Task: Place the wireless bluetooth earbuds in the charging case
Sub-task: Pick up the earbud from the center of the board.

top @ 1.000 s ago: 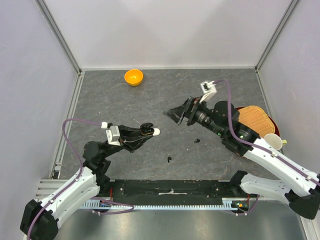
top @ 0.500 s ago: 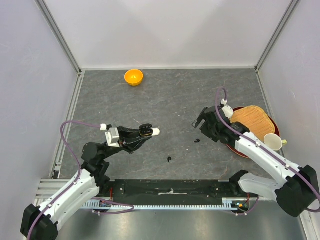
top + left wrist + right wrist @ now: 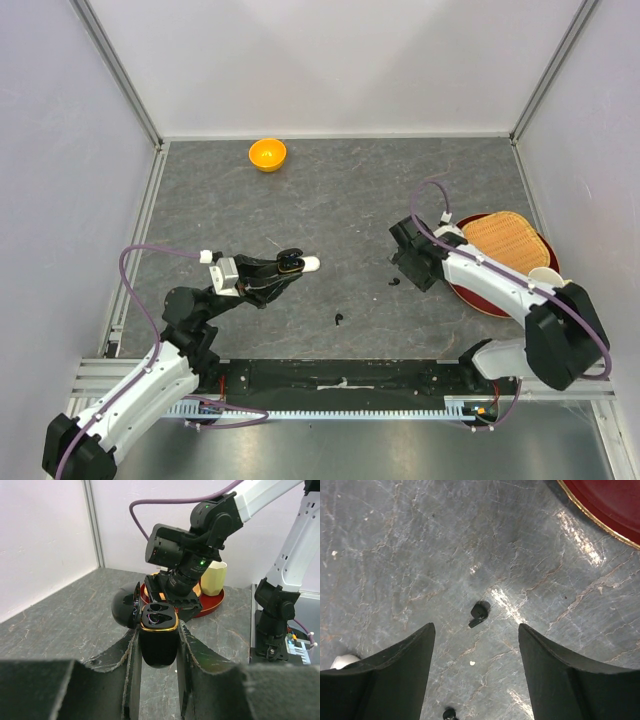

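Note:
My left gripper (image 3: 288,263) is shut on the charging case (image 3: 159,640), a glossy black pebble with a gold rim. Its lid stands open and both sockets show empty. The white, rounded end of the case shows at its right. One black earbud (image 3: 479,614) lies on the table, between and just beyond the fingertips of my right gripper (image 3: 475,626). That gripper points down at a tilt, open and holding nothing. The same bud sits at the gripper's lower left (image 3: 394,283). A second black earbud (image 3: 340,320) lies nearer the bases.
A red tray (image 3: 476,298) holding a woven basket (image 3: 505,235) stands just right of my right arm, with a cream cup (image 3: 548,283) at its near side. An orange bowl (image 3: 267,154) sits at the back left. Walls enclose the table on three sides.
My right arm swung from reaching toward the case to pointing down over the black earbud, and its jaws have narrowed a little. The left gripper kept hold of the case, nearly still.

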`<state>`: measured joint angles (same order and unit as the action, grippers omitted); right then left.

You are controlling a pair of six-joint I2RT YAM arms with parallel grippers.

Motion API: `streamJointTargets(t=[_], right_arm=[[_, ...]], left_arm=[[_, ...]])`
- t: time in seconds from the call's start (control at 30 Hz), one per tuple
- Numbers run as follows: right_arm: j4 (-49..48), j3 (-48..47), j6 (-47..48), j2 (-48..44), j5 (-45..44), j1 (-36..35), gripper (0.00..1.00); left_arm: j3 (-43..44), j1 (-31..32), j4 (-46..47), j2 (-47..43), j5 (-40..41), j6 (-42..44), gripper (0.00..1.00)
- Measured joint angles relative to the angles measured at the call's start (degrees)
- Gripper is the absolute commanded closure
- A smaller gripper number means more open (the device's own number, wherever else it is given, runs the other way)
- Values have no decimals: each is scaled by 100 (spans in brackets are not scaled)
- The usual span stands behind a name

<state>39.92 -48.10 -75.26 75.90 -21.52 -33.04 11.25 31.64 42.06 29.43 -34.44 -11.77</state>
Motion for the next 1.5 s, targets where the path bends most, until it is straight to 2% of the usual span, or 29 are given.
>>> streamJointTargets(t=[0.37, 1.5], right_arm=[[-35, -350, -297, 883, 81, 0, 38], [-361, -140, -743, 1226, 433, 81, 50]], left_arm=[[-9, 0, -28, -28, 46, 35, 98], [-9, 0, -284, -129, 138, 74, 98]])
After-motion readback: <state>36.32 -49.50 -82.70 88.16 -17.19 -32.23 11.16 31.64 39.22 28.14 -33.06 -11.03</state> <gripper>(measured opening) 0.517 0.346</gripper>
